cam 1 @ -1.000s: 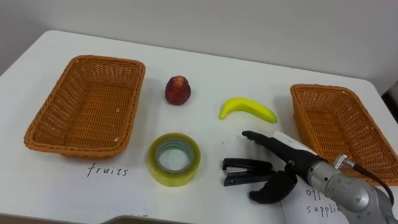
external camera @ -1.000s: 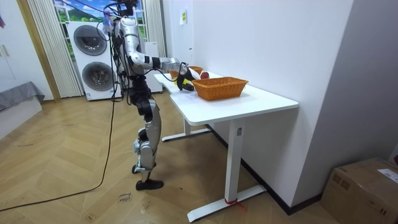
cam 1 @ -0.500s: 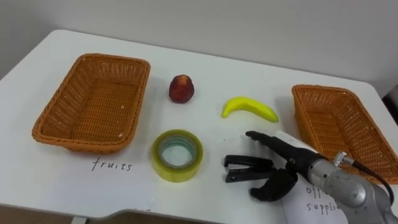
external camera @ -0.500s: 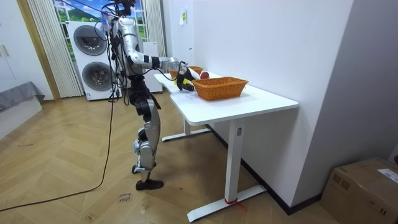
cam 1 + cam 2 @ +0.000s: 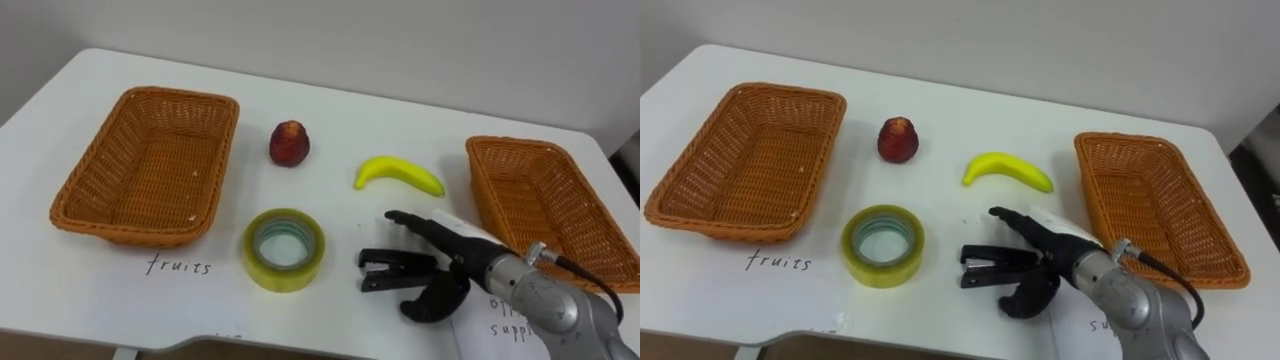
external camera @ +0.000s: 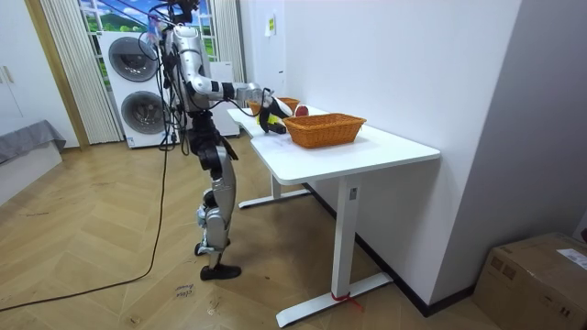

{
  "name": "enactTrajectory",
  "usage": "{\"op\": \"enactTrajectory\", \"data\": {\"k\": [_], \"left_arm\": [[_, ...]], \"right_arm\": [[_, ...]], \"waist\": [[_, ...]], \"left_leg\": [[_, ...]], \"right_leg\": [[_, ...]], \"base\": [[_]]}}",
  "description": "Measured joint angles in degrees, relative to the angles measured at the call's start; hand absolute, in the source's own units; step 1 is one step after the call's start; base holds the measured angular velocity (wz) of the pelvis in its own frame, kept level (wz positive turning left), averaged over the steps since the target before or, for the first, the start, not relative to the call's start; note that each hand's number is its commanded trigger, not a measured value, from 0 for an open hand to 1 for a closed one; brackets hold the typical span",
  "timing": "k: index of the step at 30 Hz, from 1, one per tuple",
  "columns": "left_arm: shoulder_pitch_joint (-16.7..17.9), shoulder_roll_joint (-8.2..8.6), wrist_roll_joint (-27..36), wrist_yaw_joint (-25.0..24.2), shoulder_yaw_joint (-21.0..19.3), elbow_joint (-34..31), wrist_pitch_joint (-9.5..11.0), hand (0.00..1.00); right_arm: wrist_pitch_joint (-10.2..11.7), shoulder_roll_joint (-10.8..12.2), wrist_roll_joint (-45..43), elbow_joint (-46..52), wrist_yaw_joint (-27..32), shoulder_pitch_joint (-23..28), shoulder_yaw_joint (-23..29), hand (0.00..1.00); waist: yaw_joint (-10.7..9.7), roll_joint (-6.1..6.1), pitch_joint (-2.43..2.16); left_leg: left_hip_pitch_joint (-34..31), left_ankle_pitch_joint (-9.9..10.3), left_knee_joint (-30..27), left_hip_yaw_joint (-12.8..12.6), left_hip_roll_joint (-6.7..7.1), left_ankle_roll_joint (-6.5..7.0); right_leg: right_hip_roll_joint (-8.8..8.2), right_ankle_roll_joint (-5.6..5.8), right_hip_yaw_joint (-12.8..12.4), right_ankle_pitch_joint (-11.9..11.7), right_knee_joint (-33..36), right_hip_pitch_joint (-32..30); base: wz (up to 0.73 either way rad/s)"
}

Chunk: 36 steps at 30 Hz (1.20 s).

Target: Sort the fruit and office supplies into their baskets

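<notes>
item: black stapler [image 5: 395, 272]. lies flat on the white table [image 5: 330, 110], near its front edge, between the tape roll [image 5: 284, 250] and the right basket [image 5: 483, 195]. long axis runs left to right, about level with the table's front edge; its split, two-pronged end points left at the tape roll, the other end lies at the right hand.
right hand [image 5: 465, 258]: released, fingers [image 5: 420, 228] straight above the stapler's right end, thumb apart below it; contact cannot be told.
banana [image 5: 398, 175]: just beyond the hand, long axis left to right, arched away from the robot.
red fruit [image 5: 289, 144]: upright, beside the left basket [image 5: 130, 225].
both baskets hold nothing.
robot: stands at the table's long front side, one arm out over it.
</notes>
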<state>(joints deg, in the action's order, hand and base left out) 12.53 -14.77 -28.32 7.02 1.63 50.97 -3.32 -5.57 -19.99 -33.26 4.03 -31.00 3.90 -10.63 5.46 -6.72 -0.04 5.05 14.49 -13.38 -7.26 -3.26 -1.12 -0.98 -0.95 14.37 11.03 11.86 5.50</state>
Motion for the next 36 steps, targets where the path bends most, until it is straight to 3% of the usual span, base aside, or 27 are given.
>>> {"op": "enactTrajectory", "data": {"k": [6, 14, 24, 28, 36], "left_arm": [[-0.22, -0.39, 0.21, 0.21, 2.66, 0.71, 0.22, 0.00], [-0.21, -0.51, 0.09, -1.47, 2.70, 1.06, 1.01, 0.00], [-1.10, -0.57, 0.03, -3.00, 2.57, 2.16, 1.02, 0.00], [-1.20, -0.56, 0.00, -3.78, 2.54, 1.96, 0.84, 0.00], [-1.17, -0.58, 0.03, -3.89, 2.54, 0.97, -0.18, 0.00]], "right_arm": [[0.05, 0.01, -0.80, 1.49, -0.45, -0.15, -0.67, 0.00], [0.63, 0.03, -4.12, 2.94, -2.36, -0.27, -1.20, 0.00], [0.38, -0.07, -5.84, 3.43, -4.26, -0.28, -1.51, 0.00], [-0.38, -0.16, -5.83, 2.64, -4.24, -0.30, -1.52, 0.00], [-2.01, -0.18, -5.80, 0.98, -6.55, -0.42, -1.58, 0.00]], "waist": [[0.57, -0.22, 0.11], [1.68, -1.11, 0.62], [1.71, -1.23, 0.53], [1.81, -1.56, 0.31], [1.95, -1.56, 0.30]], "left_leg": [[-0.44, 0.00, -0.13, 0.45, -0.01, 0.01], [-0.49, 0.01, 0.14, 0.46, -0.02, 0.01], [-0.83, 0.02, 0.06, 0.84, 0.02, 0.01], [-0.84, 0.02, -0.19, 1.08, 0.02, 0.01], [-0.59, 0.01, -0.38, 1.25, 0.00, 0.02]], "right_leg": [[0.01, 0.03, 0.11, -0.02, -0.03, -0.32], [0.08, 0.04, 0.14, -0.02, -0.05, -0.44], [0.01, 0.05, 0.82, -0.03, -0.08, -0.52], [-0.02, 0.07, 1.10, -0.06, -0.08, -0.32], [-0.09, 0.07, 1.59, -0.19, -0.10, 0.14]], "base": [[0.02], [0.00], [0.01], [0.03], [0.01]]}}
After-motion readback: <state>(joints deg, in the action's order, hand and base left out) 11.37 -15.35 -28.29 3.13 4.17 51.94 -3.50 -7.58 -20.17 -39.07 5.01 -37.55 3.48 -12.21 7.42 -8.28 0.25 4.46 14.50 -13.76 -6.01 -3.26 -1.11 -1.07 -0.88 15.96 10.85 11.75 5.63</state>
